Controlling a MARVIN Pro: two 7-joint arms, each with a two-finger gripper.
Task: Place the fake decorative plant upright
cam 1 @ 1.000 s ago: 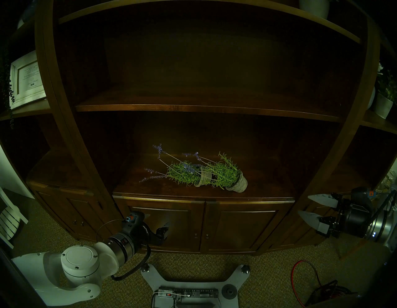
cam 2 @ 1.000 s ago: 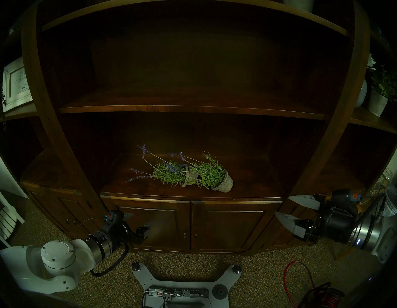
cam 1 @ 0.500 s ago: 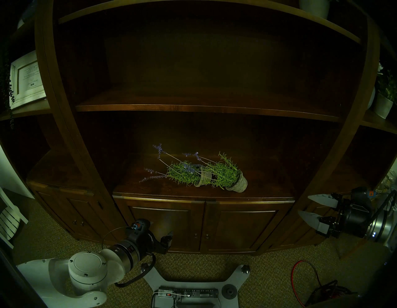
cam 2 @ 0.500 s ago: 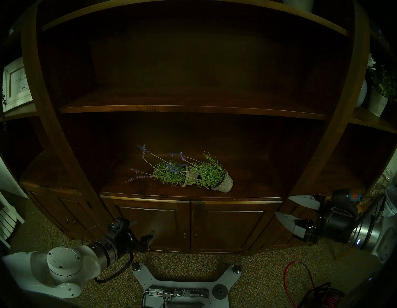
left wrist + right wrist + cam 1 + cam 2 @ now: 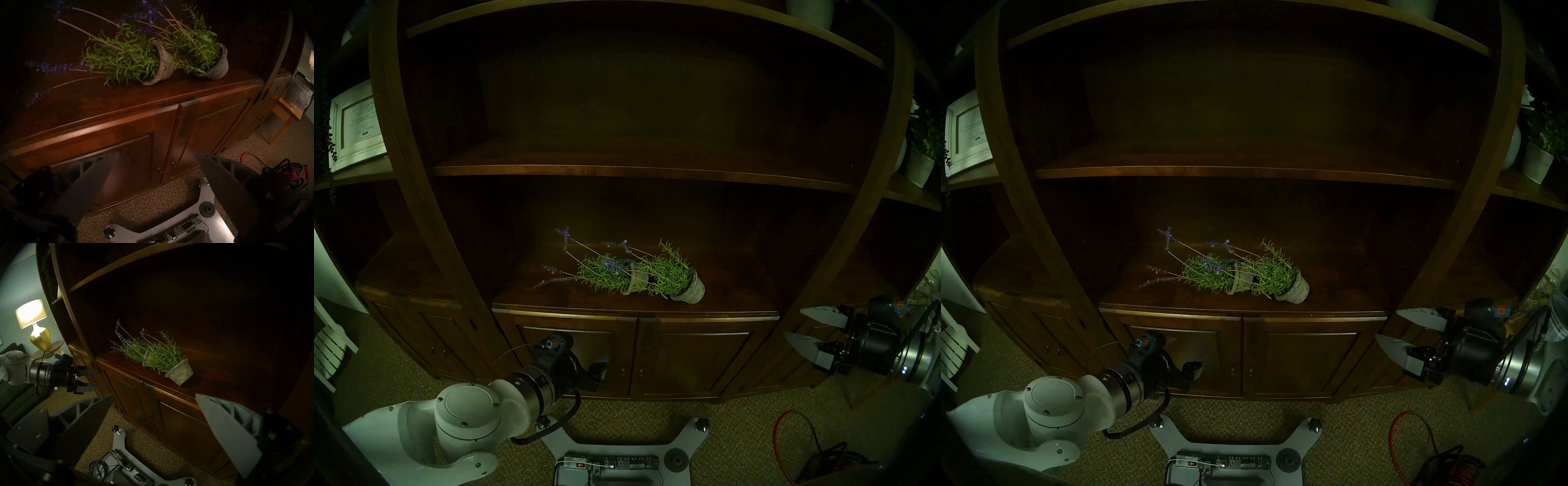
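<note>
Two fake lavender plants in grey stone-look pots lie tipped on their sides on the cabinet top (image 5: 551,298), stems pointing left. The left plant (image 5: 602,275) overlaps the right plant (image 5: 670,276); their pots (image 5: 161,67) (image 5: 215,67) rest close together. My left gripper (image 5: 595,359) hangs open and empty in front of the left cabinet door, below and left of the plants. My right gripper (image 5: 793,322) stands open and empty at the far right, beside the cabinet's right post, well above the cabinet top.
A bare shelf (image 5: 619,169) spans above the plants. Cabinet doors (image 5: 687,359) lie below. The robot base with a power strip (image 5: 612,463) sits on the carpet, with a red cable (image 5: 789,437) to its right. A framed picture (image 5: 356,125) and a white potted plant (image 5: 921,159) stand on side shelves.
My left arm has swung to the right along the cabinet doors, dipping and then rising. The right arm and both plants have not moved.
</note>
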